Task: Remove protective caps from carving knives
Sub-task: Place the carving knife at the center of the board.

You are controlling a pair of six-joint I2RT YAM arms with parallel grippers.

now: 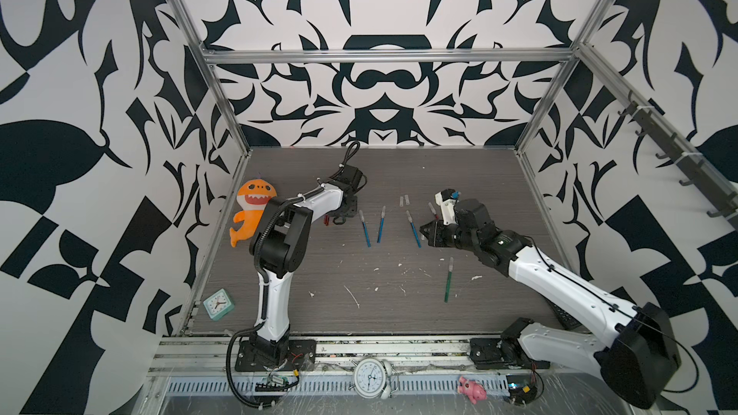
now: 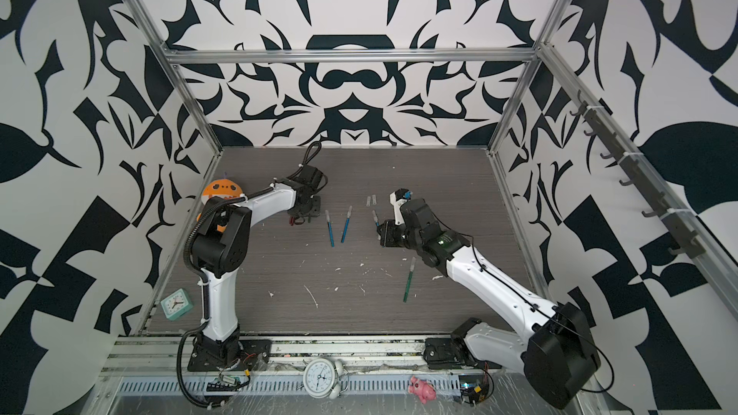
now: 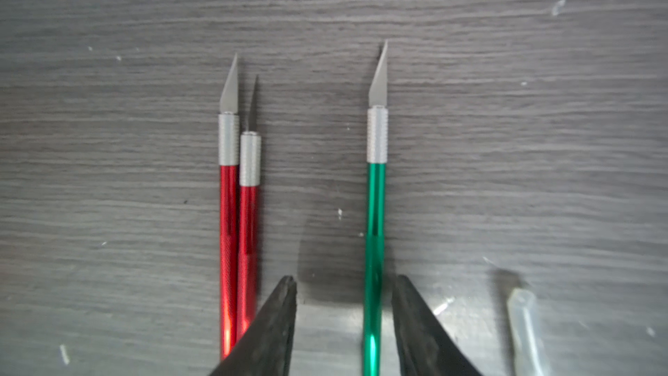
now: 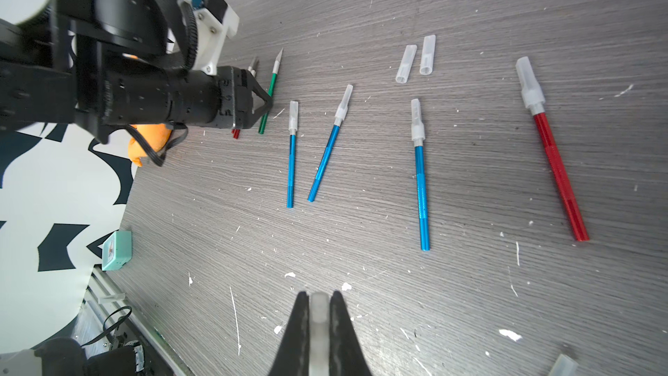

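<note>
The left claw (image 3: 343, 283) is spread low over the far left of the table (image 1: 439, 169). Its fingers stand either side of a bare green knife (image 3: 376, 211) that lies flat, unclamped. Two bare red knives (image 3: 238, 240) lie touching each other just beside it, and a loose cap (image 3: 524, 330) lies on its other side. The right claw (image 4: 318, 296), right of the middle, pinches a clear cap (image 4: 318, 320). Three blue knives (image 4: 291, 160), a red knife (image 4: 558, 182) and, nearer, another green knife (image 1: 449, 281) lie capped. Two more caps (image 4: 415, 59) lie side by side farther back.
</note>
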